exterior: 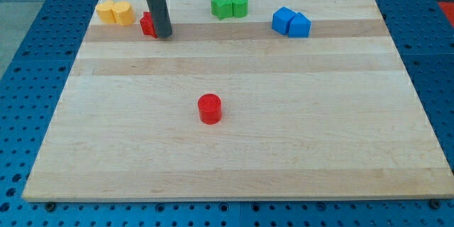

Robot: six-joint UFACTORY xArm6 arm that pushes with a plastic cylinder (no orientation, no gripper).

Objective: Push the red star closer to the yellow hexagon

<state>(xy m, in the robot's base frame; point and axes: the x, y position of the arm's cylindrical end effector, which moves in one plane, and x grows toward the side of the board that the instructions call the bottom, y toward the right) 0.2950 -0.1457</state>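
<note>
The red star (147,25) lies near the view's top left, partly hidden behind my rod. My tip (163,35) stands right against its right side. Two yellow blocks sit side by side further left at the top edge: the right one looks like the hexagon, the left one is rounder. A short gap lies between the red star and the right yellow block.
A red cylinder (210,108) stands near the board's middle. Two green blocks (230,5) sit together at the top centre. Two blue blocks (291,22) sit together at the top right. The wooden board (234,163) lies on a blue perforated table.
</note>
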